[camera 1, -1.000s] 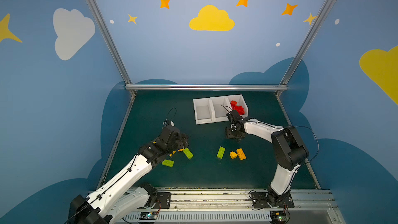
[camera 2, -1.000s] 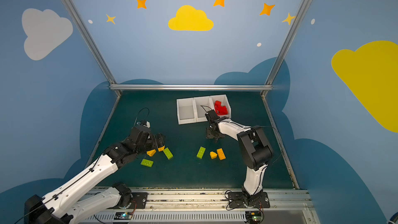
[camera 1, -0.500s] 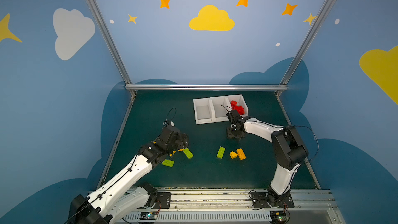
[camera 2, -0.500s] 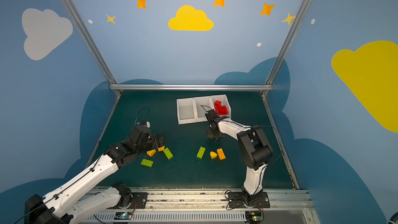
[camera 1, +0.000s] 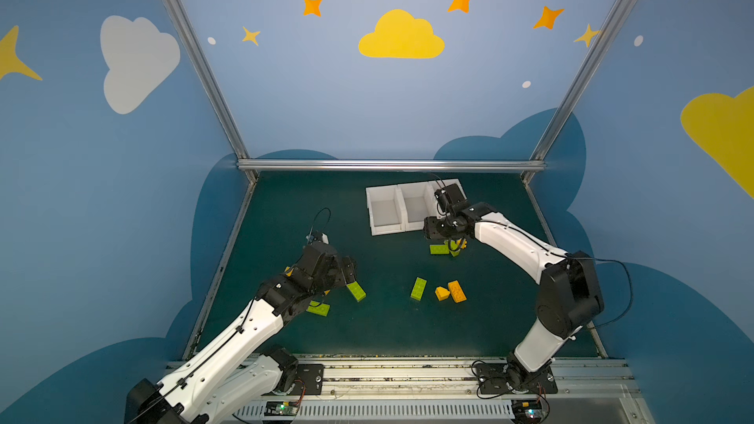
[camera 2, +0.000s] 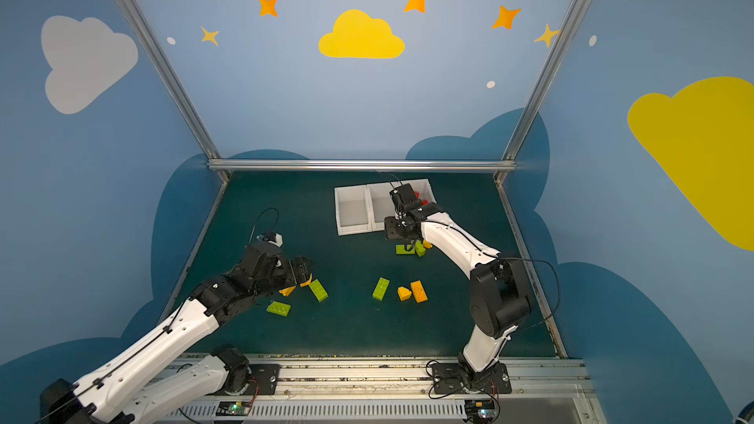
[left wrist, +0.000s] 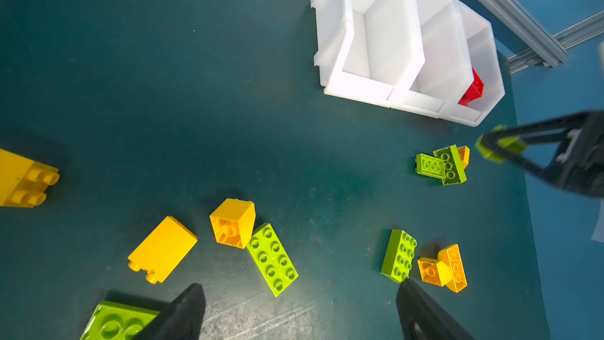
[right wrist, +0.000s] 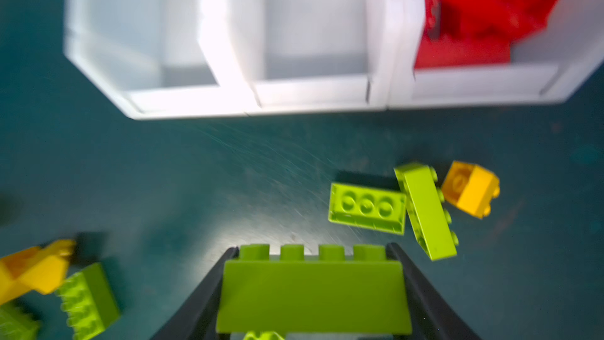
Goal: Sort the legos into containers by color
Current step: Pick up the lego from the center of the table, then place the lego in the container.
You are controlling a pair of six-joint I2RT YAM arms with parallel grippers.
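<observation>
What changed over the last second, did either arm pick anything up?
The right end effector rose from the table toward the white bins, and it now grips a green brick by its ends. The left end effector stayed open and empty where it was. The loose bricks and the bins did not move.

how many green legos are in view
6: held brick in the jaws of the right gripper; touching pair near the bins; lone brick mid-mat; two bricks by the left gripper. Others may be hidden.
</observation>
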